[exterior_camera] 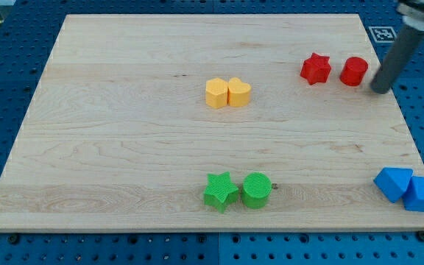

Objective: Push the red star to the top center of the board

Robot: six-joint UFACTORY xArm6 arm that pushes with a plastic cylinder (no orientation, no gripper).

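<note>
— Where the red star [315, 68] sits, what surrounds it?
— Upper right of the worktop [124, 147]; red cylinder [354, 71] just beside, on the view's right. My tip [380, 90], a plain rod without jaws, stands right of that cylinder, apart.
</note>
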